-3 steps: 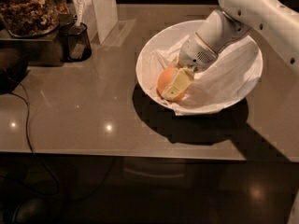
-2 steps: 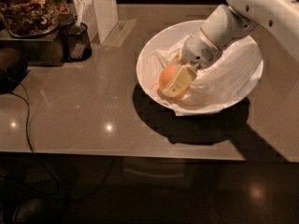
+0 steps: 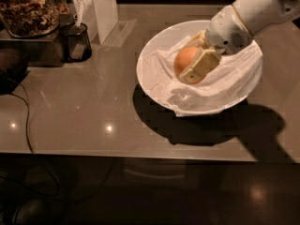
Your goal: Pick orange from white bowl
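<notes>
The orange [image 3: 183, 59] sits between the two pale fingers of my gripper [image 3: 193, 59], lifted a little above the crumpled white paper lining the white bowl [image 3: 149, 77]. One finger [image 3: 201, 65] lies across the orange's front right side, the other is behind it. The white arm comes in from the upper right. The bowl stands on the grey-brown counter, right of centre.
A glass jar of nuts [image 3: 28, 8] stands at the back left. A black mesh cup [image 3: 76, 41] is beside it, and a white box [image 3: 104, 11] behind. A dark cable [image 3: 26, 121] runs along the left. The counter's front edge [image 3: 140, 156] is close.
The gripper has risen and shifted toward the upper right with the orange held between its fingers. The bowl has stayed in place.
</notes>
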`<state>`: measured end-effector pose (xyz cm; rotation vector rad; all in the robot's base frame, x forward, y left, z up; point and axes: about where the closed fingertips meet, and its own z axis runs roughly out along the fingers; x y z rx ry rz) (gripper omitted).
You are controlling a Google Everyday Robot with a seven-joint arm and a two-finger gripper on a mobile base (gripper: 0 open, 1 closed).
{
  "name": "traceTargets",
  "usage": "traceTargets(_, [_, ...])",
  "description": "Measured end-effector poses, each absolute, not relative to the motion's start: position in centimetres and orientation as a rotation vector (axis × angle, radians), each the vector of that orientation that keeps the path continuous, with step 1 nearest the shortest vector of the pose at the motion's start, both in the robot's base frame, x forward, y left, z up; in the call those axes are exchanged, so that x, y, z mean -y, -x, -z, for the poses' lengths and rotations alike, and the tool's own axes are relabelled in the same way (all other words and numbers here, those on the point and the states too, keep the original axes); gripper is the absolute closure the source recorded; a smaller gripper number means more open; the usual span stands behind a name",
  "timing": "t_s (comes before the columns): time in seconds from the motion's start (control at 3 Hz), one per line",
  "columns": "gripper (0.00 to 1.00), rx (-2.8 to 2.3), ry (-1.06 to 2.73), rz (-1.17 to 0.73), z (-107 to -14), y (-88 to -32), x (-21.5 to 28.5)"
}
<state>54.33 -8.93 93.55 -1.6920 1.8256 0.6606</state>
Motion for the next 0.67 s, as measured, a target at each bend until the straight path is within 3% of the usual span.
traceTargets(0.67, [1.00,-1.769,1.517,-0.641,-98.0,-50.1,13.6])
